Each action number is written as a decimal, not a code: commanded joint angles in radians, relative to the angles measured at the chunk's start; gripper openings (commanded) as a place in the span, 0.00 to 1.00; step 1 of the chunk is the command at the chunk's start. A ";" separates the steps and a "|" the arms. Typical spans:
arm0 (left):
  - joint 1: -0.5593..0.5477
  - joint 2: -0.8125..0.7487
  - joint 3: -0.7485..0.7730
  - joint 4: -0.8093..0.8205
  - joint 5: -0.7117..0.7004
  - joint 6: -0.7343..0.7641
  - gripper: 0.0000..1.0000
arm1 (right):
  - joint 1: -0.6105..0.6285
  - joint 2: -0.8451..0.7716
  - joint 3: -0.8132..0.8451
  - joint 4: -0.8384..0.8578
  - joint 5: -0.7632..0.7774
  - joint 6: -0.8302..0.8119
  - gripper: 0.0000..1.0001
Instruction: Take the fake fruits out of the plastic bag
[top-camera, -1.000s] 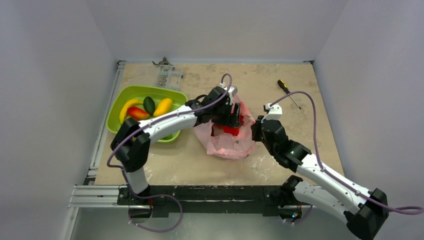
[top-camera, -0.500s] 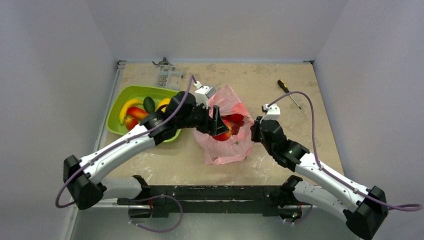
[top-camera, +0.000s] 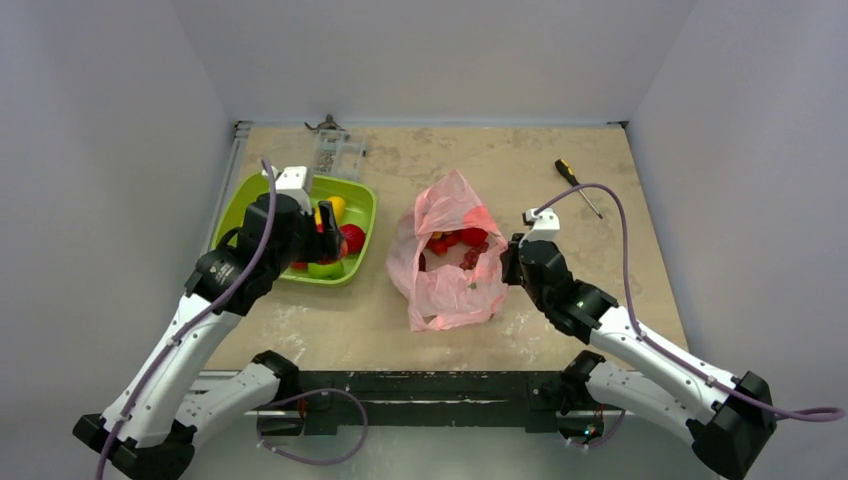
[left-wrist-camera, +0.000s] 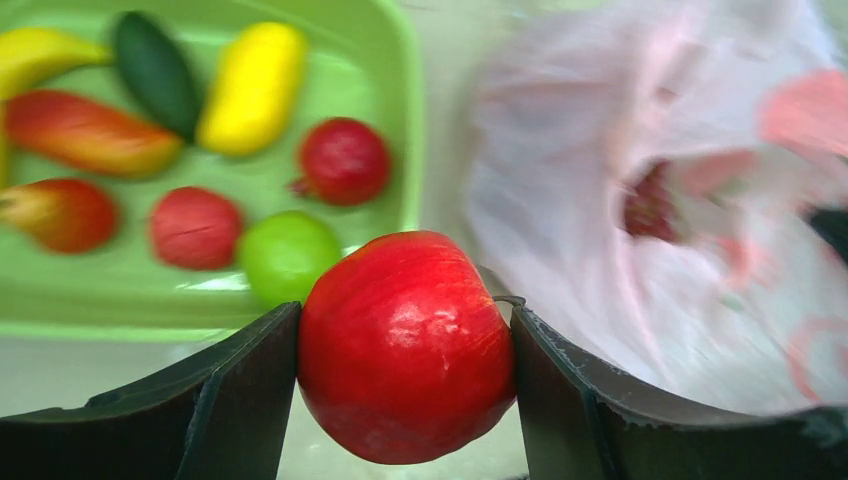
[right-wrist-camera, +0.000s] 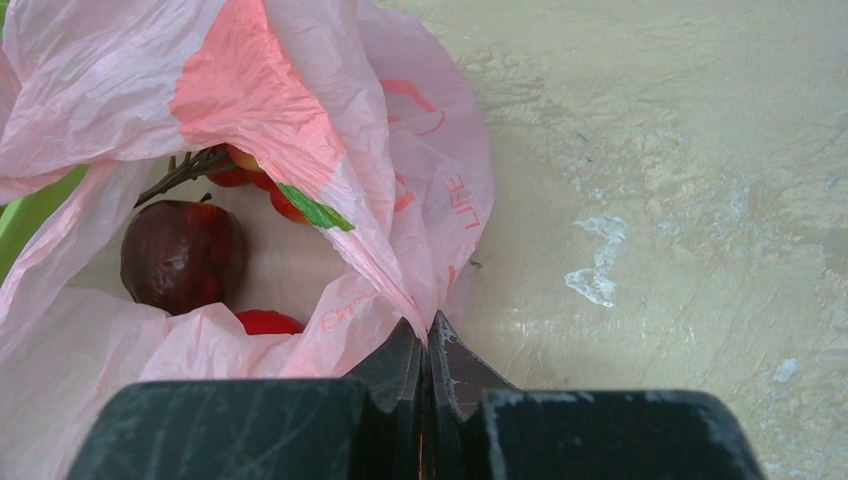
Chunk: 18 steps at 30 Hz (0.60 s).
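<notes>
Nearest me on the right, my right gripper (right-wrist-camera: 428, 345) is pinched tight on a fold of the plastic bag (right-wrist-camera: 250, 90). It grips the bag's right rim, with the jaws fully together and the thin pink film caught between them. The bag lies crumpled on the table (top-camera: 600, 150), roughly midway across, with its mouth gaping. Inside I see a dark red fruit (right-wrist-camera: 183, 255) with a twiggy stem, and a brighter red fruit (right-wrist-camera: 265, 322) just beside it. On the left, my left gripper (left-wrist-camera: 403, 320) is clamped on a glossy red apple (left-wrist-camera: 405, 345), one finger on either side, well apart from the bag. From overhead the apple sits over the right-hand part of the lime-green tray (left-wrist-camera: 395, 120); it does not touch. More fake fruits lie in the tray: a green round one (left-wrist-camera: 285, 255), two red round ones (left-wrist-camera: 343, 160), a yellow one (left-wrist-camera: 252, 88), a dark green one (left-wrist-camera: 155, 72) and a banana (left-wrist-camera: 35, 55). Farther back, a screwdriver (top-camera: 577, 185) lies toward the far right corner. A clear plastic piece (top-camera: 335, 153) sits just beyond the tray.
</notes>
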 joint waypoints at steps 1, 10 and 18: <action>0.151 0.081 0.045 -0.052 -0.268 0.036 0.00 | 0.001 -0.018 -0.005 0.034 0.011 -0.014 0.00; 0.317 0.456 0.181 0.093 -0.149 -0.011 0.00 | 0.000 -0.033 -0.014 0.043 0.004 -0.014 0.00; 0.352 0.765 0.384 0.095 0.098 -0.037 0.00 | 0.002 0.018 -0.002 0.044 -0.001 -0.020 0.00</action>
